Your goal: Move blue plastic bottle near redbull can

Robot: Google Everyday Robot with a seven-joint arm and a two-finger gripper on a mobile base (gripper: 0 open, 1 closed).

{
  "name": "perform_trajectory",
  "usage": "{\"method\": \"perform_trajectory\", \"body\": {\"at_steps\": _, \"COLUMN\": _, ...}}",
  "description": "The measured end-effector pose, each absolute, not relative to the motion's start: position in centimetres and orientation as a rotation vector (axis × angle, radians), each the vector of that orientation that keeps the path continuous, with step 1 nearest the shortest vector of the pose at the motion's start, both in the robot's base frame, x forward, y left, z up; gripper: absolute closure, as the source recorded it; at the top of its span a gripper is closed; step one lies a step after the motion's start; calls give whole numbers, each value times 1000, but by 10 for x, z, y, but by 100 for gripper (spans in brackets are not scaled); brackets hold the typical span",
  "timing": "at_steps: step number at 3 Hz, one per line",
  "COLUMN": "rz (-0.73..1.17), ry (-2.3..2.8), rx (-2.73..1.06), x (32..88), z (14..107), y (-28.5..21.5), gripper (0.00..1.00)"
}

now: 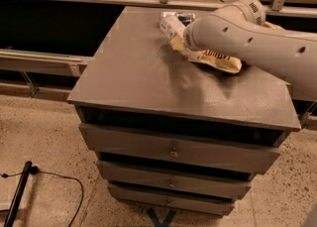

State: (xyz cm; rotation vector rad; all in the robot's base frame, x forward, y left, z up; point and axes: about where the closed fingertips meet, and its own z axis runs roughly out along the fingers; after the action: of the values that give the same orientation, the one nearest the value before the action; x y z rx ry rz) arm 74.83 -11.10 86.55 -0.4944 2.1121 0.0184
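a pale robot arm (257,42) reaches in from the right across the grey worktop (143,77) of a three-drawer cabinet (173,151), bending back on itself over the far right corner. the end effector is hidden behind that bend, towards the back of the worktop, so whether it is apart, together or clamped on anything cannot be told. the blue plastic bottle (170,24) lies on its side near the far edge of the worktop, just left of the arm's bend, with its right end hidden behind the arm. a yellow and brown chip bag (220,61) lies flat beside it, partly under the arm. the near and left parts of the worktop hold only a dull reflection. on the speckled floor (59,137) at lower left, a thin black cable (54,176) trails away from a black pole (17,194).
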Motion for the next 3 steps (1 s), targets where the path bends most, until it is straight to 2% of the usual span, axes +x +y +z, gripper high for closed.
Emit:
{"method": "perform_trajectory", "body": {"at_steps": 1, "rz": 40, "ry": 2104, "rx": -452, "x": 763, "z": 855, "y": -107, "gripper": 82}}
{"method": "perform_trajectory", "body": {"at_steps": 3, "rz": 60, "ry": 2060, "rx": -442, "x": 770, "z": 852, "y": -103, "gripper": 36}}
